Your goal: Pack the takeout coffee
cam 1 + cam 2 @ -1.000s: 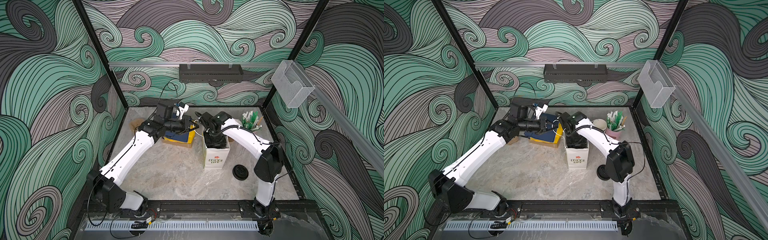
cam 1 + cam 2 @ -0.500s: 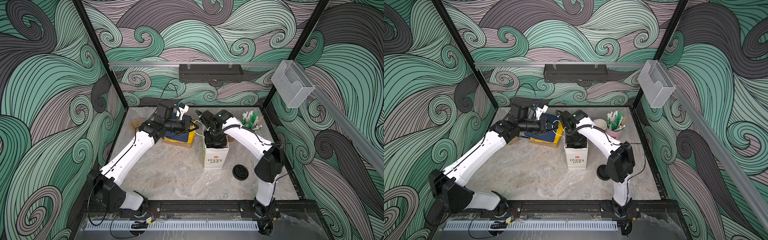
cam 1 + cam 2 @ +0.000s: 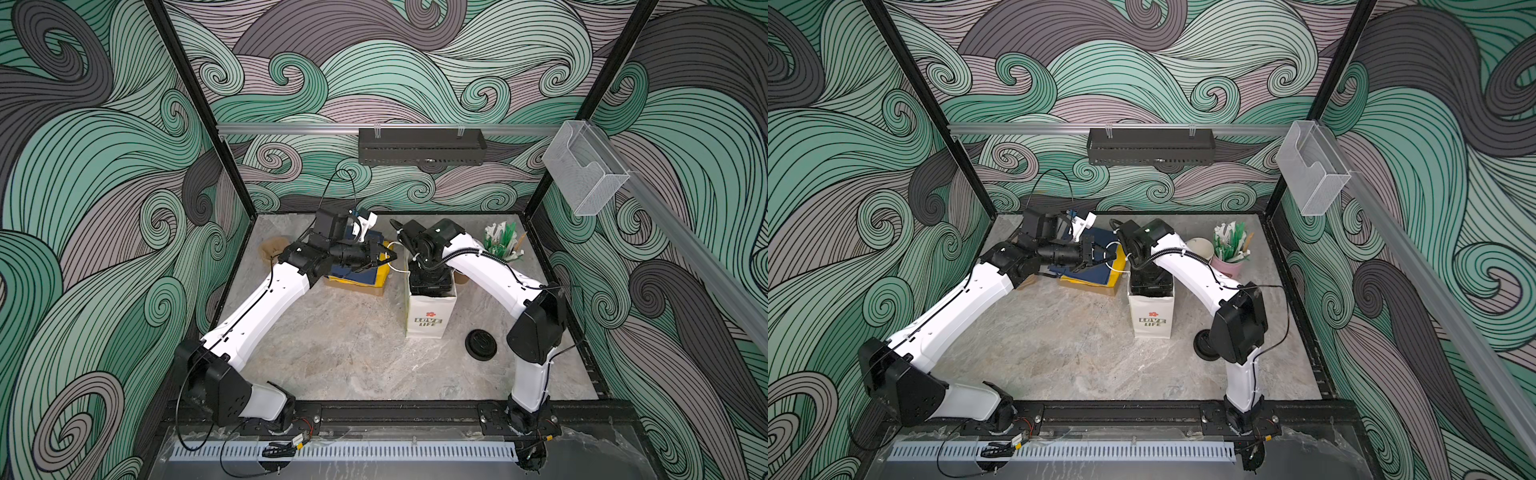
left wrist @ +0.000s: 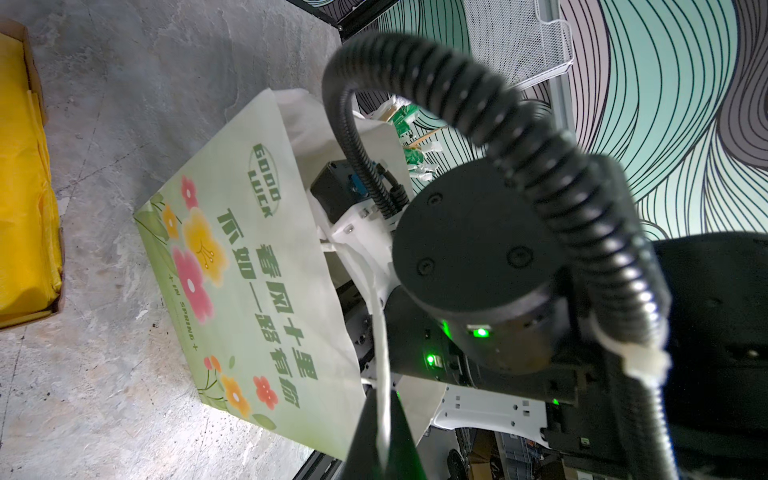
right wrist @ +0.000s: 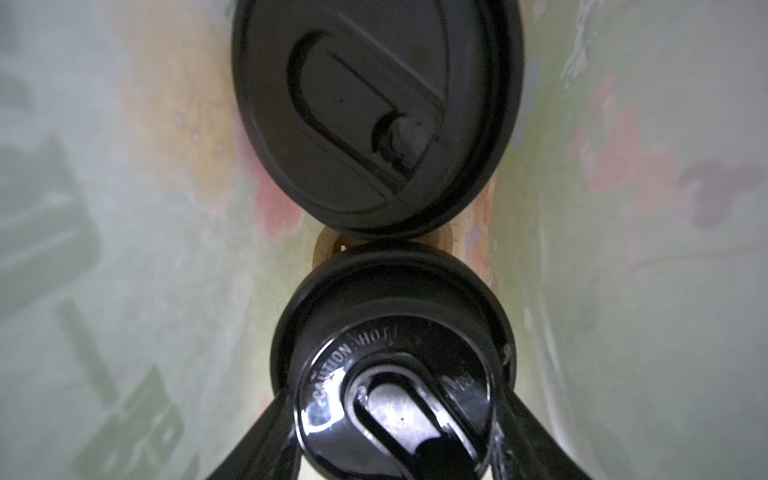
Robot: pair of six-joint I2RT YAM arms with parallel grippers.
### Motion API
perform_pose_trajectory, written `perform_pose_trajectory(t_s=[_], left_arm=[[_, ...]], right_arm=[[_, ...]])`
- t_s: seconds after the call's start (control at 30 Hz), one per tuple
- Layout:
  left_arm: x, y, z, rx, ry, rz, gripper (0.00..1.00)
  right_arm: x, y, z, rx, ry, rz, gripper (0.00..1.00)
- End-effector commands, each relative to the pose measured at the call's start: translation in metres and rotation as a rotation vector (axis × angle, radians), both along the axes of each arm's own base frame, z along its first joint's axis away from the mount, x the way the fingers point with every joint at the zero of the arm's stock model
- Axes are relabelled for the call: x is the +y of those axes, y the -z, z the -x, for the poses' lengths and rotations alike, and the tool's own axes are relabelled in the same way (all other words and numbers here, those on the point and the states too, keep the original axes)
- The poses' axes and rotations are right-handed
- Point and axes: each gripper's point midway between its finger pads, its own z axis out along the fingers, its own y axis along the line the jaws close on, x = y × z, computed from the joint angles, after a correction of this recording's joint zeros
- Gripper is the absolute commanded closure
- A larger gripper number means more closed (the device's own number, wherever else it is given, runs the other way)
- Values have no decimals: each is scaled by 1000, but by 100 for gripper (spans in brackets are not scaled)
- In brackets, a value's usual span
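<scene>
A white paper bag point(image 3: 430, 316) point(image 3: 1150, 316) with a flower print point(image 4: 249, 270) stands upright mid-table. My left gripper point(image 3: 384, 259) point(image 4: 382, 440) is shut on its white handle point(image 4: 380, 353) and holds it up and to the left. My right arm's wrist point(image 3: 430, 278) reaches down into the bag's mouth, so its gripper is hidden in both top views. In the right wrist view my right gripper point(image 5: 395, 419) is shut around one takeout coffee cup, whose black lid point(image 5: 395, 374) sits between the fingers point(image 5: 266, 436). A second lidded cup point(image 5: 374, 112) stands just beyond it inside the bag, the two lids touching.
A loose black lid point(image 3: 481, 344) lies right of the bag. A pink cup of sachets and sticks point(image 3: 1229, 249) and a lidless cup point(image 3: 1200, 248) stand at the back right. A cardboard tray with blue and yellow bags point(image 3: 361, 276) sits left of the bag.
The right forearm has shifted slightly while its wrist stays in the bag. The left gripper still holds the handle in the same place.
</scene>
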Motion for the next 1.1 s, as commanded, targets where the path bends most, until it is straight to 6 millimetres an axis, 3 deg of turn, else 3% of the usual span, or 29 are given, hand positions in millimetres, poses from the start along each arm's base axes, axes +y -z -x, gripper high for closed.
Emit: perform_pose_trajectory(t_s=[0.0, 0.6, 1.07], left_arm=[[0, -3, 3, -15, 6, -2, 100], [0, -2, 4, -11, 7, -6, 100], [2, -1, 5, -12, 4, -8, 100]], right_arm=[[2, 12, -2, 12, 20, 2, 39], [10, 36, -11, -8, 21, -27, 39], [0, 54, -11, 5, 32, 38, 40]])
